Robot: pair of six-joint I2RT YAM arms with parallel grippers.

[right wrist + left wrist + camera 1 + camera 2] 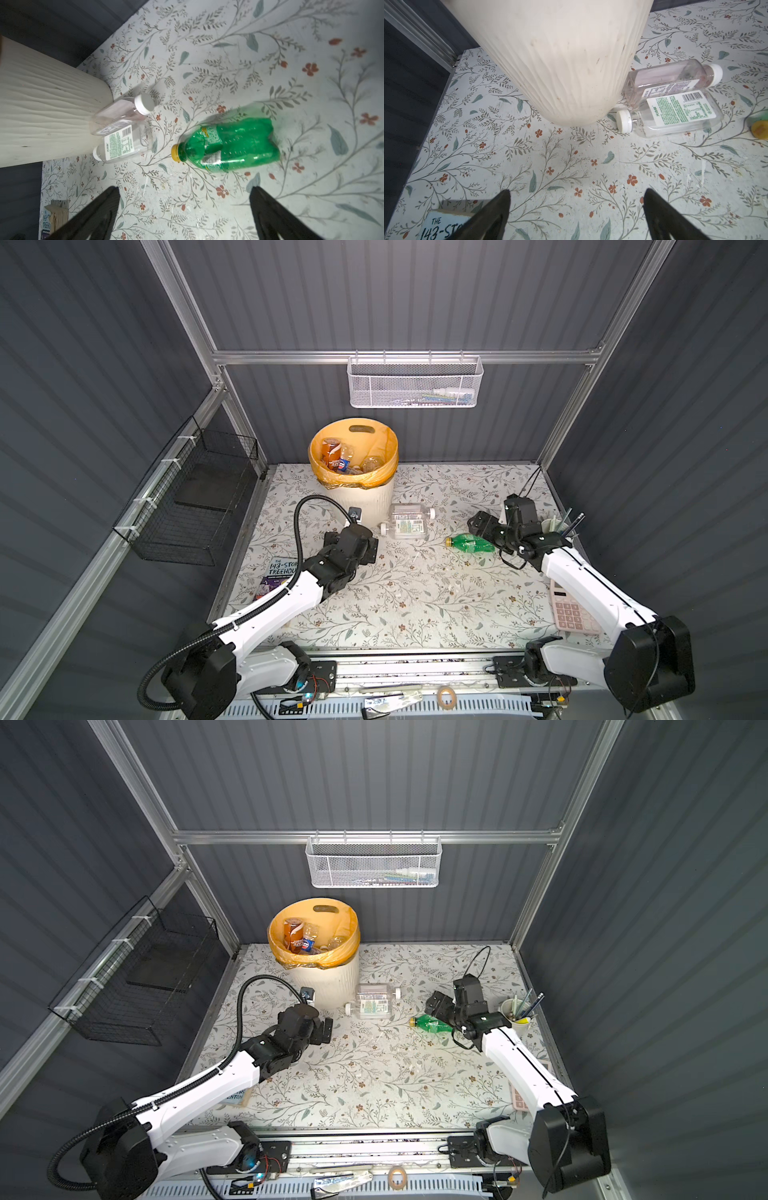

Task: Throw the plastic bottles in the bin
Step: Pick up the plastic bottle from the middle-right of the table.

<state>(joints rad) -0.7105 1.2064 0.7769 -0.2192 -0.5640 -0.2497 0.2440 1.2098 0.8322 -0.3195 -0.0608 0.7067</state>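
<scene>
The cream ribbed bin [368,504] with its orange liner stands at the back left of the table, and several plastic bottles [332,452] lie inside it. Two clear white-capped bottles [409,515] [409,529] lie side by side against the bin's right side, also seen in the left wrist view [675,76] [679,114]. A green bottle with a yellow cap [471,543] [232,145] lies further right. My right gripper [480,526] [185,190] hangs open just above the green bottle's base end. In front of the bin, my left gripper [372,551] [576,193] is open and holds nothing.
A book [278,572] lies at the table's left edge under the left arm. A pink calculator [571,610] and a cup of pens [557,526] sit along the right edge. A white mesh basket [415,381] hangs on the back wall, a black wire basket [191,497] on the left.
</scene>
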